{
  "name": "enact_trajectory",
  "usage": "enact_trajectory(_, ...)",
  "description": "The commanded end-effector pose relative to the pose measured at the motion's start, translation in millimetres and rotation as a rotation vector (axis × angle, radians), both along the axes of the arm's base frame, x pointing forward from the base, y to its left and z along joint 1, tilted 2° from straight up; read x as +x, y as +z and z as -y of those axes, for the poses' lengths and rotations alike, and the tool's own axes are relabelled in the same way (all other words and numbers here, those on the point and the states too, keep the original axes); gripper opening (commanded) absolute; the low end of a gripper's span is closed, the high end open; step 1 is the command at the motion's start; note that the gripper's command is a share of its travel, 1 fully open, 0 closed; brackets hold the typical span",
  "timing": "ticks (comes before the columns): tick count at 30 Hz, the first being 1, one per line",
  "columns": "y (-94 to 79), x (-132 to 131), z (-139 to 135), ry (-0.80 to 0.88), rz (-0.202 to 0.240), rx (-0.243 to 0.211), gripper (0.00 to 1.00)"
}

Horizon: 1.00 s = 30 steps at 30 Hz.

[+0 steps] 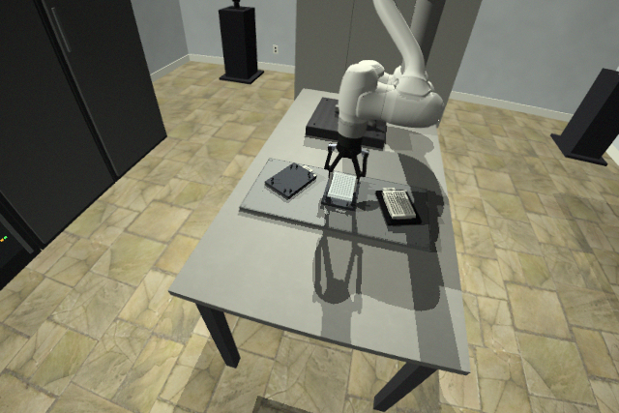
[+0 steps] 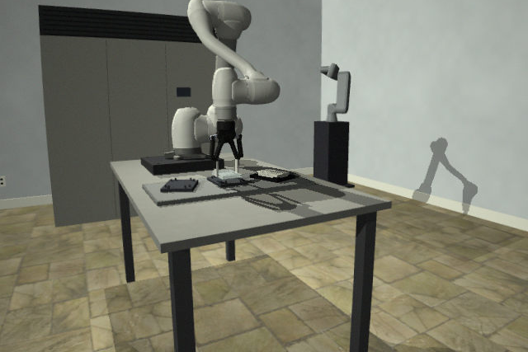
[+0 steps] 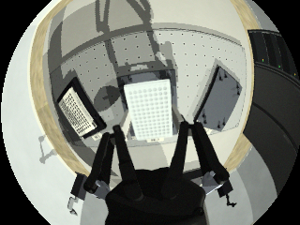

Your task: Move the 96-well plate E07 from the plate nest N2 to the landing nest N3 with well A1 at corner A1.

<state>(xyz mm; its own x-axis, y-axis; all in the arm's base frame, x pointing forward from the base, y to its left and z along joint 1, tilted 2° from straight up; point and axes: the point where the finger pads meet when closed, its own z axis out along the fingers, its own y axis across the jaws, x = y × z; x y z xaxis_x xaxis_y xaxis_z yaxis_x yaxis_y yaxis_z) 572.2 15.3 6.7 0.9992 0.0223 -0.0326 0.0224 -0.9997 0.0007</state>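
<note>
Arm (image 1: 390, 99) points straight down, jaws clamped on plate E07 (image 1: 341, 185).

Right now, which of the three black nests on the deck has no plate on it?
The left nest in the top view: bare and black. The middle nest carries the white plate gripped by the gripper; the right nest holds the other plate.

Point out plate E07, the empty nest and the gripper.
Plate E07 (image 1: 341, 186), top view, middle of its well grid.
Empty nest (image 1: 289, 180), top view, bare dark top face.
Gripper (image 1: 342, 179), top view, midway between fingertips, shut on plate E07.
</note>
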Motion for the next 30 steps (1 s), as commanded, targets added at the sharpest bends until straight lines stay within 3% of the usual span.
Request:
enact_trajectory(1,0.1,0.0,0.0,0.000,0.000,0.000,0.00)
enact_trajectory(30,-6.8,-0.2,0.0,0.000,0.000,0.000,0.00)
